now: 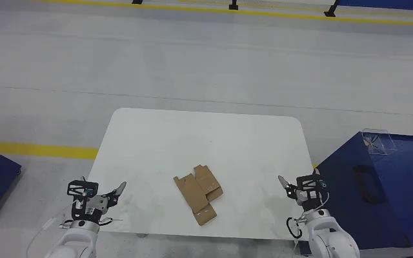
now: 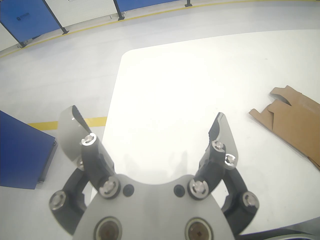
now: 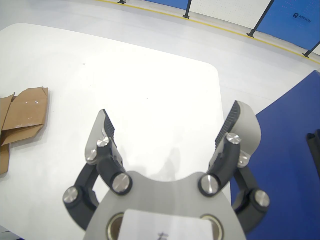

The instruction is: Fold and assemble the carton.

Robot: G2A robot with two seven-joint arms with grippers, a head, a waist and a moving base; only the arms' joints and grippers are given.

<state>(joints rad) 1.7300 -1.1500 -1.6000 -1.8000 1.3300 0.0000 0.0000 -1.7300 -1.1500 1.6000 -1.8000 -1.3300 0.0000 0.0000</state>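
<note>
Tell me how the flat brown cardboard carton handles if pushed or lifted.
Lying thin on the white table, the flattened brown cardboard carton probably slides easily. Its creased flaps would likely hinge and droop if lifted by one edge. It looks light.

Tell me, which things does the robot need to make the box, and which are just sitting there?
For the job: the flat cardboard carton on the white table; the left gripper and the right gripper, both open and empty.

Just lying about: the blue cabinet beside the table; the clear plastic stand on top of it; the fence panels behind.
</note>
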